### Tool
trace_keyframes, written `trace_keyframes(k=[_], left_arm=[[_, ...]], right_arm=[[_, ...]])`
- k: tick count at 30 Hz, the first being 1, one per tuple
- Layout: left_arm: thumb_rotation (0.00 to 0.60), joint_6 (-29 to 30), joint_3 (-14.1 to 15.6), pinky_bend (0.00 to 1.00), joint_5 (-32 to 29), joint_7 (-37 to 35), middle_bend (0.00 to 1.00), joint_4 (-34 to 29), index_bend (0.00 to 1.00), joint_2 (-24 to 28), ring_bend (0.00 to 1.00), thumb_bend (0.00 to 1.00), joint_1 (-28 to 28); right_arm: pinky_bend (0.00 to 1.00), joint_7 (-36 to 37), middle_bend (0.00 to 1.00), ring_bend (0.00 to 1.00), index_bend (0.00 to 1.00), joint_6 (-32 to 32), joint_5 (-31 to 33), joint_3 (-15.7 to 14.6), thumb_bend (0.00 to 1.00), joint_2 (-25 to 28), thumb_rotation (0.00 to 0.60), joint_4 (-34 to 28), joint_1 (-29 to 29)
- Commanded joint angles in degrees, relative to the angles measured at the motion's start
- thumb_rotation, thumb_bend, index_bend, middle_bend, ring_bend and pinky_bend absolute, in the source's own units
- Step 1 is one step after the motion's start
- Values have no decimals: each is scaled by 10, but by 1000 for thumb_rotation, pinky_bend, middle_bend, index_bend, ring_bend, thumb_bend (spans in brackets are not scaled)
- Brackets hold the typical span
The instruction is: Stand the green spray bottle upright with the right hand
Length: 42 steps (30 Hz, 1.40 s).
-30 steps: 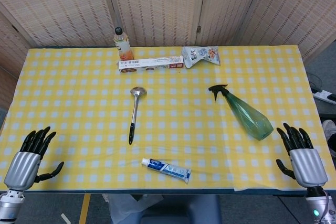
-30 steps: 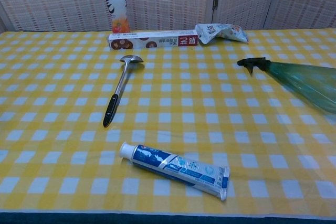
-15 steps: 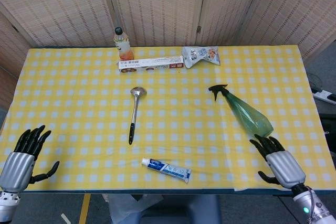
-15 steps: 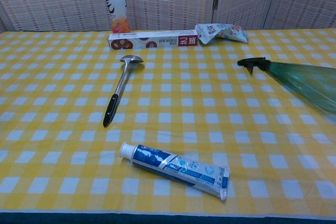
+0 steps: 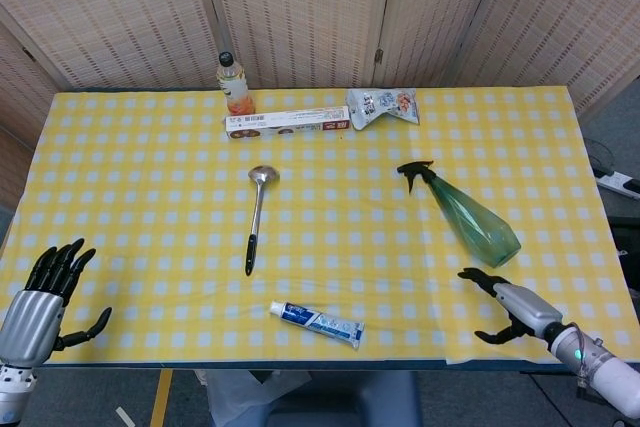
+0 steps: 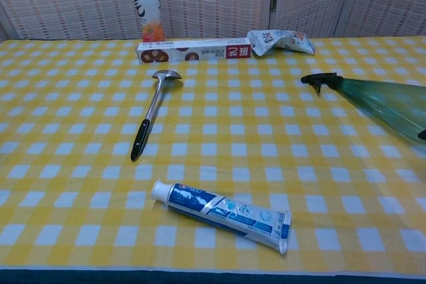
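Observation:
The green spray bottle [image 5: 470,214] lies on its side on the yellow checked cloth, black nozzle toward the back left, wide base toward the front right; the chest view shows the bottle [image 6: 383,101] at the right edge. My right hand [image 5: 512,309] hovers just in front of the base, turned on its side, fingers spread, holding nothing. A dark fingertip [image 6: 422,135] shows at the chest view's right edge. My left hand [image 5: 40,294] is at the front left corner, fingers apart and empty.
A toothpaste tube [image 5: 316,322] lies near the front edge. A ladle [image 5: 255,215] lies mid-table. At the back are a drink bottle [image 5: 234,84], a long box [image 5: 288,123] and a snack bag [image 5: 381,105]. A folding screen stands behind.
My right hand has moved left and forward toward the bottle's base and rolled onto its side. My left hand has barely moved.

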Motion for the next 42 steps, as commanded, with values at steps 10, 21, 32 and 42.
trace_keyframes(k=[10, 21, 32, 42], left_arm=[[243, 10, -4, 18, -4, -17, 0, 7, 0, 3, 52, 384, 4], [241, -9, -7, 18, -17, -23, 0, 10, 0, 1, 52, 384, -2], [238, -5, -6, 18, -15, -25, 0, 5, 0, 4, 53, 384, 1], [241, -5, -7, 19, -12, -28, 0, 1, 0, 6, 54, 384, -1]], right_arm=[[0, 77, 0, 86, 0, -34, 28, -13, 335, -35, 600, 107, 42], [0, 49, 1, 87, 0, -81, 99, 25, 336, -42, 600, 166, 77], [0, -8, 0, 76, 0, -39, 146, 38, 336, 50, 600, 75, 41], [0, -118, 38, 103, 0, -19, 258, 96, 335, 90, 600, 37, 54]])
